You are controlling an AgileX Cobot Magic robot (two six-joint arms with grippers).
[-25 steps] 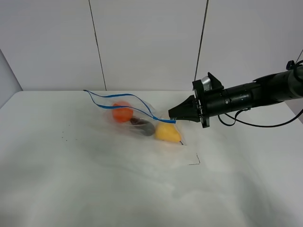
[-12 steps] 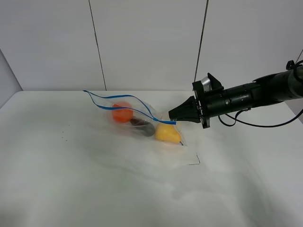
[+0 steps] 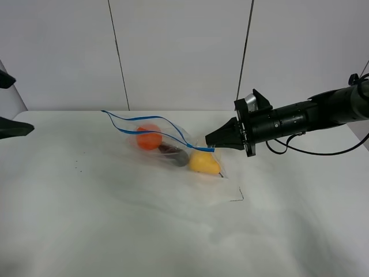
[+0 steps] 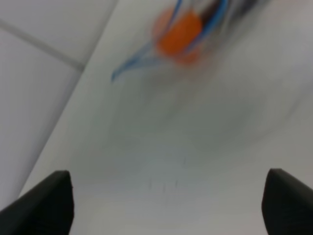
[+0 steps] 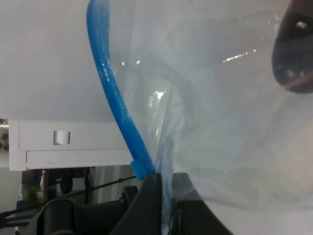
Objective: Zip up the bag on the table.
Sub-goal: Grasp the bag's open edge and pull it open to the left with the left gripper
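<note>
Field count, from my remote seat. I logged one bag (image 3: 167,144) on one table (image 3: 115,219). Through the bag I made out three pieces of produce: one orange (image 3: 149,138), one dark eggplant (image 3: 176,154) and one yellow pear (image 3: 203,162). Two blue zip lines (image 3: 144,118) ran along the bag's mouth. I counted two grippers: the right gripper (image 3: 210,141) at the bag's pear-side corner, and the left gripper (image 3: 11,104) well apart from the bag on its orange side. There was one small dark corner mark (image 3: 237,197) near the bag, and two dark wall seams (image 3: 118,55) behind it.

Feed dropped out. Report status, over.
Right gripper shut on bag corner. Left gripper open, short of bag. Zip gaping, unsealed. Nothing in the way.
</note>
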